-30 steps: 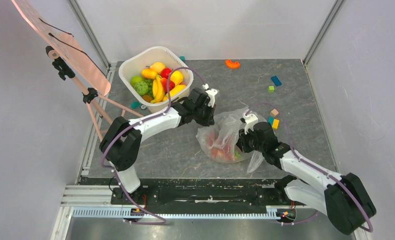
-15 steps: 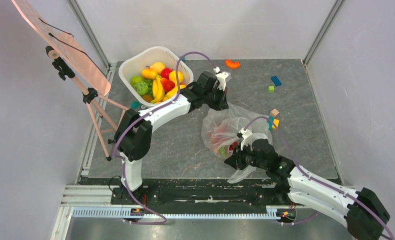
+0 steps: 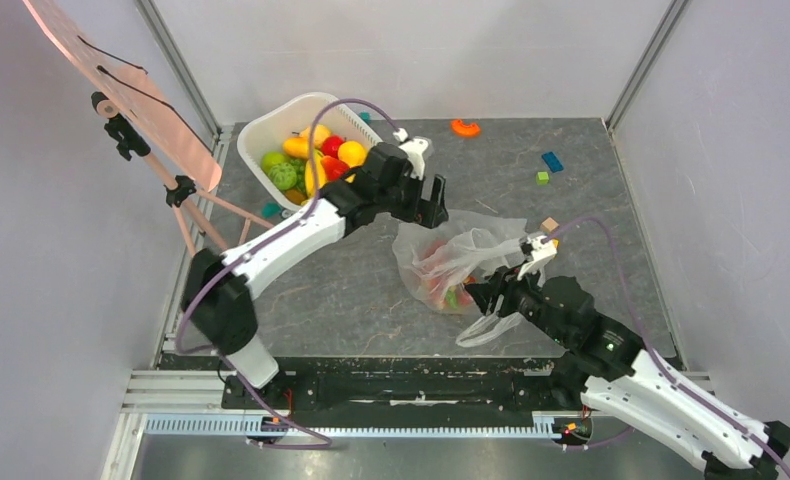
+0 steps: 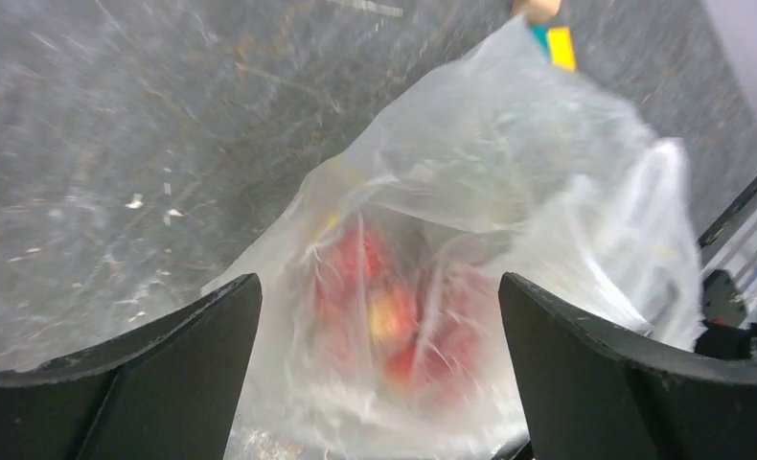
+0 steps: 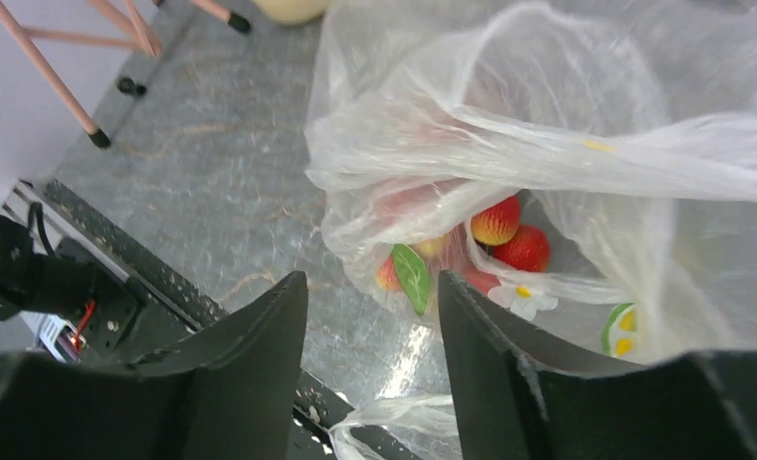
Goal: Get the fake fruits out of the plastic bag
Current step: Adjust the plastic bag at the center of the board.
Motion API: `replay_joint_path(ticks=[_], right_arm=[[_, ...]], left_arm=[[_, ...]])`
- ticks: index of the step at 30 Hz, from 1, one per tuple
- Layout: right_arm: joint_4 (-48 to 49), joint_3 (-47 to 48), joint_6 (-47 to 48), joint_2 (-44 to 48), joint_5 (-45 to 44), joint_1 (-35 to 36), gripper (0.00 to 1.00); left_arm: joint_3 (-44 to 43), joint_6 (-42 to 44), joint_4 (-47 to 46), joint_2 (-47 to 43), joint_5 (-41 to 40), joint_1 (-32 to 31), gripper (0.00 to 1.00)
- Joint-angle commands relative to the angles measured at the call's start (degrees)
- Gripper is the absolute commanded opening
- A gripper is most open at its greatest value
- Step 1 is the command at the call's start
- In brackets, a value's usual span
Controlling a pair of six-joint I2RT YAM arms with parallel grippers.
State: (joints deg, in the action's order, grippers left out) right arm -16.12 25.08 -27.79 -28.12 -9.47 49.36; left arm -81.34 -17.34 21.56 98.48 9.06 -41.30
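Note:
The clear plastic bag (image 3: 466, 250) lies crumpled on the grey table between the arms. Red and yellow fake fruits (image 3: 447, 285) show through its film. My left gripper (image 3: 434, 207) hovers at the bag's far left edge, jaws wide open, and in its wrist view the bag (image 4: 490, 182) with blurred red fruits (image 4: 394, 311) lies beyond the open gripper (image 4: 378, 287). My right gripper (image 3: 484, 300) is open at the bag's near side with nothing between its fingers (image 5: 260, 364). Its view shows red fruits (image 5: 512, 235) and a green leaf (image 5: 413, 278) inside the bag (image 5: 547, 125).
A white tub (image 3: 256, 122) holding bananas and other fruit stands at the back left. A pink-legged easel (image 3: 186, 215) leans on the left. Toy blocks (image 3: 552, 161) and an orange piece (image 3: 465, 127) lie at the back right. One bag handle (image 3: 486, 330) trails toward the black rail (image 3: 391, 385).
Both grippers have opened and let go of the bag. The left one rose. The right one rose and turned, and the bag settled on the table.

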Motion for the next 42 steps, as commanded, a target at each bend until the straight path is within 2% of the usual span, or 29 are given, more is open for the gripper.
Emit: replay_joint_path(ticks=[1, 5, 9, 13, 17, 21, 23, 25, 29, 32, 36, 39, 42], right_arm=[[-8.6, 7.2, 0.0, 2.9, -5.5, 0.2, 0.59], [-14.3, 11.5, -1.3, 4.6, -11.3, 0.1, 0.64], [-17.9, 14.4, -4.6, 4.8, -20.8, 0.1, 0.80], [-19.4, 18.5, -4.8, -0.6, -25.4, 0.1, 0.92], [-19.3, 22.9, -2.6, -7.2, -29.0, 0.1, 0.98], [-23.1, 30.1, 4.5, -13.5, -33.1, -2.1, 0.98], [-25.0, 34.0, 9.6, -17.4, -29.1, -6.6, 0.98], [-25.2, 36.6, 13.5, -20.2, -20.5, -12.7, 0.98], [-23.5, 39.7, 17.3, -23.7, -9.6, -23.3, 0.98], [-21.0, 41.0, 17.8, -26.3, 0.5, -33.8, 0.98], [-18.0, 40.1, 16.1, -27.6, 17.0, -50.1, 0.98], [-16.5, 38.7, 14.8, -26.2, 23.2, -57.7, 0.98], [-16.2, 37.6, 14.4, -24.6, 25.2, -62.5, 0.98]], left_arm=[[-1.8, -2.3, 3.2, -11.0, -6.3, 0.3, 1.00], [-1.3, -3.3, 6.4, -15.9, -8.0, 0.3, 1.00], [2.0, -5.4, 5.4, -20.4, -3.6, -0.5, 1.00], [9.0, -3.2, 1.4, -25.5, -4.9, -4.3, 1.00], [16.6, -1.8, -4.0, -30.9, -5.4, -7.4, 1.00], [25.2, -0.7, -10.6, -37.8, -7.1, -9.9, 1.00], [29.4, 3.1, -14.3, -41.3, -8.5, -11.7, 1.00], [32.0, 6.9, -16.7, -43.7, -12.4, -13.8, 1.00], [28.9, 17.0, -18.4, -41.5, -15.6, -18.7, 1.00], [20.2, 25.6, -16.2, -33.4, -15.2, -22.1, 1.00], [7.5, 28.5, -13.7, -20.2, -15.5, -22.9, 1.00], [-0.6, 29.4, -11.8, -12.0, -12.7, -23.0, 1.00], [-6.3, 30.9, -9.9, -5.0, -10.3, -23.4, 1.00]])
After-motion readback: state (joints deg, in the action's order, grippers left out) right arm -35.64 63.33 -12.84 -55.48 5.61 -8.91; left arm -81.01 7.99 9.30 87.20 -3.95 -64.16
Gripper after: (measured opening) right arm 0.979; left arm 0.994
